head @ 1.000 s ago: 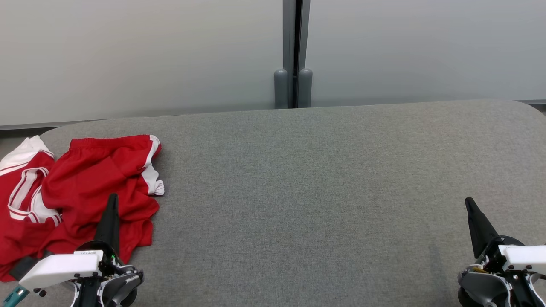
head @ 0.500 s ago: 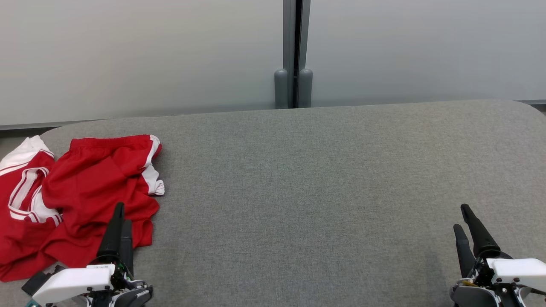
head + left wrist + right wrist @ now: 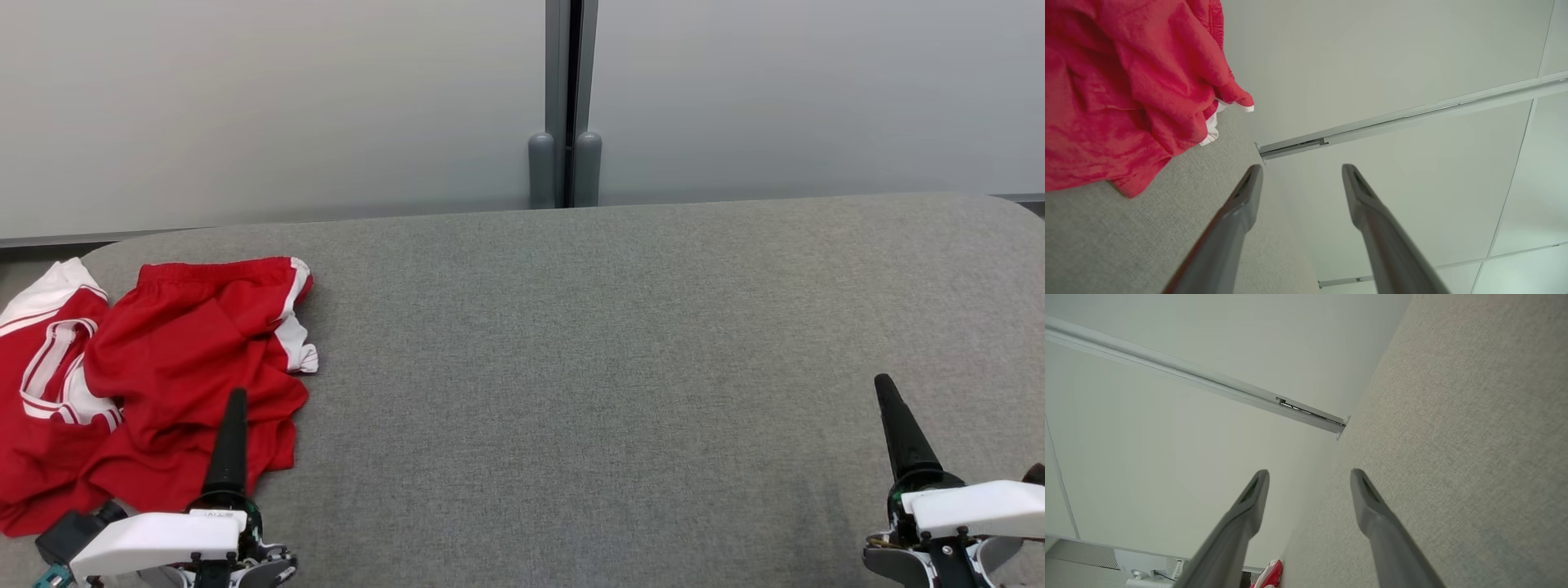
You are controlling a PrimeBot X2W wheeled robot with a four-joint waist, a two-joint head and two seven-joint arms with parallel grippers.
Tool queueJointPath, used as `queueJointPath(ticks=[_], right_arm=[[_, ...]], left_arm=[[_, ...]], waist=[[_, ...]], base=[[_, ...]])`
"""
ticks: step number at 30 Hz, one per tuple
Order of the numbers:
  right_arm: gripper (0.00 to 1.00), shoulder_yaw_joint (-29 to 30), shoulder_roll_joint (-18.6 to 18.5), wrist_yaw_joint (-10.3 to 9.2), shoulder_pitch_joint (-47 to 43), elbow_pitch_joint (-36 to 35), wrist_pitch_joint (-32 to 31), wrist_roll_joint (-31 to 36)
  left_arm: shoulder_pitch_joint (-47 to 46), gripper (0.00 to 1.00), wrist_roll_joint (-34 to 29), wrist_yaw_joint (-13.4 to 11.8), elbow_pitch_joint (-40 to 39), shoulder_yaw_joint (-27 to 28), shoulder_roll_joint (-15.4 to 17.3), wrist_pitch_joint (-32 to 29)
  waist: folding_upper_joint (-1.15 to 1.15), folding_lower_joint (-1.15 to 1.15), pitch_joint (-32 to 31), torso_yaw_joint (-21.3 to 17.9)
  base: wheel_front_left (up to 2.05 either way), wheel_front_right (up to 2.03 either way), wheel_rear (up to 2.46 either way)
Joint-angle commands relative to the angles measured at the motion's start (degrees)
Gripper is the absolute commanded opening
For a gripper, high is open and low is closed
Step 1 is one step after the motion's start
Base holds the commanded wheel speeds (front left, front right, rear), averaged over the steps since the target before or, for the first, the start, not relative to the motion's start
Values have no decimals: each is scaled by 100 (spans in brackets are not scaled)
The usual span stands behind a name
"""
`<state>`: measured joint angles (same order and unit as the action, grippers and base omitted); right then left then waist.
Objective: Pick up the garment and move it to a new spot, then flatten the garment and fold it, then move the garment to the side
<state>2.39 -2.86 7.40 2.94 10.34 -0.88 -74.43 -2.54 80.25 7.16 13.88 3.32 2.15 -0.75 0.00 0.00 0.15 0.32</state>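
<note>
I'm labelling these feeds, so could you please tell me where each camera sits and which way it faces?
Head view: on the head, facing forward and down at the grey table and red clothes; left gripper and right gripper show below.
Left wrist view: on that wrist, facing along its open fingers past the red clothes.
Right wrist view: likewise, fingers over bare table.
Shared: both wrist views catch the wall post.
</note>
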Motion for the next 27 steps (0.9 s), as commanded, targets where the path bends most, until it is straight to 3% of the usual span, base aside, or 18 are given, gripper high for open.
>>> queueJointPath(ticks=[1, 16, 27], right_arm=[[100, -62, -107, 8, 59, -181, 93, 455], [100, -343, -235, 10, -30, -281, 402, 2426], [100, -496, -228, 10, -111, -155, 613, 3463]], left_arm=[[-42, 100, -402, -11, -133, -21, 47, 79], [45, 100, -2352, -70, -33, -223, 74, 387], [114, 100, -3457, -169, 177, -212, 162, 596]], waist=[[0, 0, -3, 5], [0, 0, -20, 4], [0, 0, -56, 1]], base=[[0, 0, 0], [0, 0, 0], [0, 0, 0]])
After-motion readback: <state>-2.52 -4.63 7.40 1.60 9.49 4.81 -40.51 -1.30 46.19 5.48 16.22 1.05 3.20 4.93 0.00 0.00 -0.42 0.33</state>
